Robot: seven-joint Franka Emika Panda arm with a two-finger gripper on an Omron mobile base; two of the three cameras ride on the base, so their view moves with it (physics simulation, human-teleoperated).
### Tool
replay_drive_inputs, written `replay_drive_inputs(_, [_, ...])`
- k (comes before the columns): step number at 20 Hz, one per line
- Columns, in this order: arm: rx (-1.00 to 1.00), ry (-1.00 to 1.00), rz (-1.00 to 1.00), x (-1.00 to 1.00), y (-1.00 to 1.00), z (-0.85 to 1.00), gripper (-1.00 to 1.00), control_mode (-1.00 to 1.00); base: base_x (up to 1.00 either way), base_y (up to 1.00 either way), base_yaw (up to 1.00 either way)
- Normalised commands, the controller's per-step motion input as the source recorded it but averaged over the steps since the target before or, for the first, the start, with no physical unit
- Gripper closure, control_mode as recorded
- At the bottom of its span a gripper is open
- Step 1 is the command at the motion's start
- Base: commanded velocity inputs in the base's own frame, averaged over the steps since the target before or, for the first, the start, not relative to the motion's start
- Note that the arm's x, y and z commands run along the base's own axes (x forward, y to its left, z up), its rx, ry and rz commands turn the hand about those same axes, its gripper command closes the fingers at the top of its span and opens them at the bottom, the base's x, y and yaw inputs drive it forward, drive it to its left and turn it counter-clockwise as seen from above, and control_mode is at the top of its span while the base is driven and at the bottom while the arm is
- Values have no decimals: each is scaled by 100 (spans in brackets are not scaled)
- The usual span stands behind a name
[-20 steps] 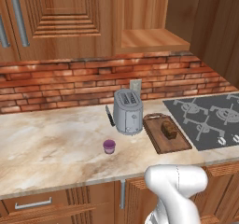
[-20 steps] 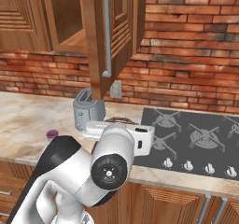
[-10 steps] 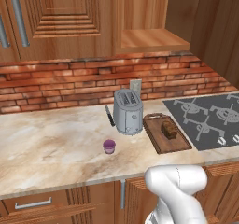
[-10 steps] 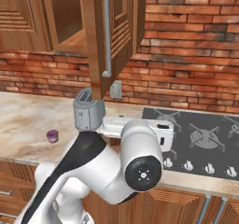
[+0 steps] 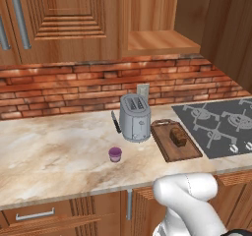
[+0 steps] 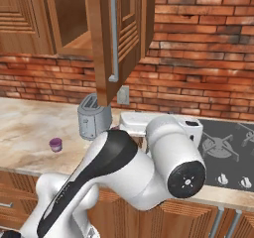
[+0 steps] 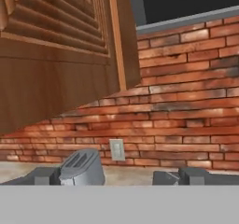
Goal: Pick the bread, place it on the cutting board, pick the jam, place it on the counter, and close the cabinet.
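The dark brown bread (image 5: 178,135) lies on the cutting board (image 5: 166,150), just right of the toaster. On the marbled counter (image 5: 54,151) in front of the toaster stands the purple jam (image 5: 115,154) (image 6: 55,144). The cabinet (image 5: 157,38) is open, its door (image 6: 119,38) (image 7: 60,55) swung out toward me with the bar handle (image 6: 114,33) on its edge. My gripper (image 7: 119,178) is open and empty, its fingertips (image 7: 43,176) wide apart, looking level at the brick wall from below the door's lower edge. My arm hides the board in the right base view.
A grey toaster (image 5: 135,117) (image 6: 93,120) (image 7: 81,167) stands at the back of the counter, with a knife (image 5: 115,122) to its left and a wall outlet (image 7: 116,149) behind it. The dark stovetop (image 5: 216,124) lies right of the board. Drawers (image 5: 34,215) run below the counter.
In the right base view my arm has swung further right and risen, uncovering the jam. The bread, jam and cabinet door have not moved, and the gripper stays open.
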Motion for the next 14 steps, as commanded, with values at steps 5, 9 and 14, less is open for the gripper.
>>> replay_drive_inputs(5, [2, -15, 9, 0, -11, 23, -100, -100, 0, 0, 0])
replay_drive_inputs(9, [1, -15, 9, 0, -1, 17, -100, -100, 0, 0, 0])
replay_drive_inputs(14, [0, -14, 11, 0, 0, 7, -100, -100, 0, 0, 0])
